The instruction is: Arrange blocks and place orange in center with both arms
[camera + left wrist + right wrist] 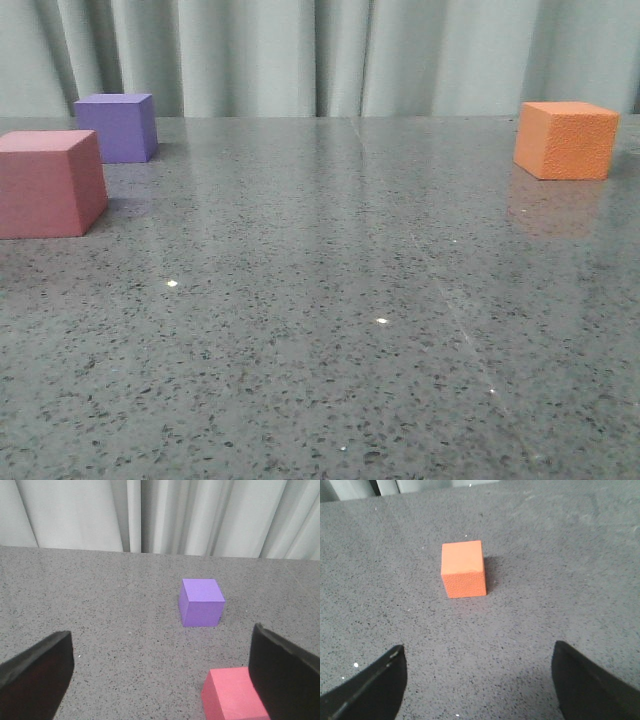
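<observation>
Glossy grey speckled tabletop (pixel 330 340), pale pleated curtain (pixel 300 55) behind

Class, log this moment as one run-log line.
left gripper open | right gripper open | orange cube right, untouched | pink-red cube, purple cube left

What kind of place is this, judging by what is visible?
Probably a robot test bench, not a home: a speckled grey tabletop, a plain curtain as backdrop, and only coloured foam cubes, such as the orange cube.

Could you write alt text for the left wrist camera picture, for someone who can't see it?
A purple cube sits alone on a speckled grey table before pale curtains. Nearer, a pink-red cube lies partly behind one of the left gripper's two wide-apart black fingers.
</observation>
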Tool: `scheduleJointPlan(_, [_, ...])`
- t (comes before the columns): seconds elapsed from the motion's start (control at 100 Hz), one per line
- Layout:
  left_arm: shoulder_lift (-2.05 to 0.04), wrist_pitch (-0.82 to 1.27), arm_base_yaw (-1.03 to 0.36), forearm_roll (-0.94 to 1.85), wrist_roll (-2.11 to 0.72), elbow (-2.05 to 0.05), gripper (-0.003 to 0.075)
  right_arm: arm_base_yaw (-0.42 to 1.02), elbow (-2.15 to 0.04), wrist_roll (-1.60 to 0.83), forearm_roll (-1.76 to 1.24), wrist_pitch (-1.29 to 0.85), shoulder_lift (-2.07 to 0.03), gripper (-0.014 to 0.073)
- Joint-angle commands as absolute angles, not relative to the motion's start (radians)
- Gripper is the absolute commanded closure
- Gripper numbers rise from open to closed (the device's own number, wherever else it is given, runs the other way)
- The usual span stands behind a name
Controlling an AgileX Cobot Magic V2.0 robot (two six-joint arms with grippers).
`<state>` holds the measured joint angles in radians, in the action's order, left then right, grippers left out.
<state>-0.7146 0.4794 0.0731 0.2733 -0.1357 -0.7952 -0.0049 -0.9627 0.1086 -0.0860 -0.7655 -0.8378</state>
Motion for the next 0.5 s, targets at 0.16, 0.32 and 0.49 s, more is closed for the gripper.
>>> scheduleJointPlan(0.16, [-0.716, 0.386, 0.070, 0.294, -0.135, -0.831, 0.0041, 0.008, -1.262, 0.102, -0.105, -0.882, -1.118, 0.0001])
scheduleJointPlan(0.32, [-0.716, 0.386, 0.070, 0.294, -0.135, -0.831, 0.0041, 0.047, -1.444, 0.097, -0.105, -0.976, -1.310, 0.0001])
scheduleJointPlan(0.49, [-0.716, 0.386, 0.070, 0.294, -0.135, -0.831, 0.0041, 0.061, -1.629, 0.097, -0.104, -1.035, -1.481, 0.0001])
